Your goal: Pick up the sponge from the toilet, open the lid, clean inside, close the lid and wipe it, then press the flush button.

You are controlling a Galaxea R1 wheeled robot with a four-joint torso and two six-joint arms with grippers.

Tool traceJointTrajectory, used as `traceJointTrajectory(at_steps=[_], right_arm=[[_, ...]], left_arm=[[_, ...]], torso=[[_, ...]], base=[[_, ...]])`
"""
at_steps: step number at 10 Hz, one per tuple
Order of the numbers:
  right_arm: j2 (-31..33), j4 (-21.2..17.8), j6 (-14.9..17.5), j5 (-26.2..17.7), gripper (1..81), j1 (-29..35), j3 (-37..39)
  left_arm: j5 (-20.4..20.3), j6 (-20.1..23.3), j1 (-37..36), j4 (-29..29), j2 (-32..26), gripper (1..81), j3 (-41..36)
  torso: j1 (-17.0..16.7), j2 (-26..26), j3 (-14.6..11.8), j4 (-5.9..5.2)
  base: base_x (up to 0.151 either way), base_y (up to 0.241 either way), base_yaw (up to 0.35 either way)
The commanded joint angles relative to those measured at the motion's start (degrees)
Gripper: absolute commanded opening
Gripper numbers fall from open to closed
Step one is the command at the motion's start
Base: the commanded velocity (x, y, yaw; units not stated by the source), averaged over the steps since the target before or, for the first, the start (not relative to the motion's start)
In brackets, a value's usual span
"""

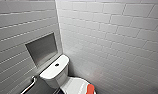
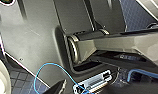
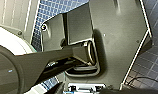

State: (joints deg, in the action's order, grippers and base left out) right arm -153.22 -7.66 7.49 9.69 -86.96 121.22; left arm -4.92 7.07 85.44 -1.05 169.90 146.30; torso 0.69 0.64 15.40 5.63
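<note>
The white toilet (image 1: 55,75) stands in the corner of the tiled room, low in the head view. Its cistern top carries the small dark flush button (image 1: 56,65). In front of the cistern the white lid (image 1: 73,86) lies down over the bowl. The orange-red sponge (image 1: 90,89) rests on the lid near its right side, cut off by the picture's lower edge. Both my grippers are open and hold nothing; the wrist views look down on my own dark base.
A recessed grey niche (image 1: 42,48) is set in the left wall above the cistern. A metal grab bar (image 1: 30,86) runs along that wall beside the toilet. White tiled walls close in on the left and behind. Blue tiled floor (image 3: 155,15) lies around my base.
</note>
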Motion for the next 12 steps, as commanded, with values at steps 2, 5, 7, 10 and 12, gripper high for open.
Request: traceJointTrajectory(at_steps=[2,5,7,10,12], right_arm=[[12.39,-2.19,-3.79,2.35,81.1,4.10,-12.95],[18.88,-2.01,-7.31,2.96,81.1,8.24,-17.61],[21.71,-2.10,-9.07,3.58,81.1,11.31,-18.75],[24.52,-2.01,-11.44,3.58,81.1,16.14,-18.93],[25.13,-1.92,-11.53,2.96,81.1,19.83,-18.67]], left_arm=[[3.87,0.22,-0.41,-0.18,-0.17,81.1,-0.75],[3.87,0.22,0.39,-0.18,-1.14,81.1,-0.40],[3.78,0.22,0.57,-0.09,-1.40,81.1,-0.31],[3.78,0.22,0.74,0.17,-1.23,81.1,-0.31],[3.78,0.14,0.91,0.35,-1.40,81.1,-0.31]], torso=[[3.95,6.15,4.08,0.00],[6.66,10.45,8.66,0.00],[9.46,14.87,12.81,0.00],[12.79,20.02,11.06,0.00],[15.21,23.98,11.67,0.00]], base=[[0.000,0.000,0.000],[0.000,0.000,0.000],[0.000,0.000,0.000],[0.000,0.000,0.000],[0.000,0.000,0.000]])
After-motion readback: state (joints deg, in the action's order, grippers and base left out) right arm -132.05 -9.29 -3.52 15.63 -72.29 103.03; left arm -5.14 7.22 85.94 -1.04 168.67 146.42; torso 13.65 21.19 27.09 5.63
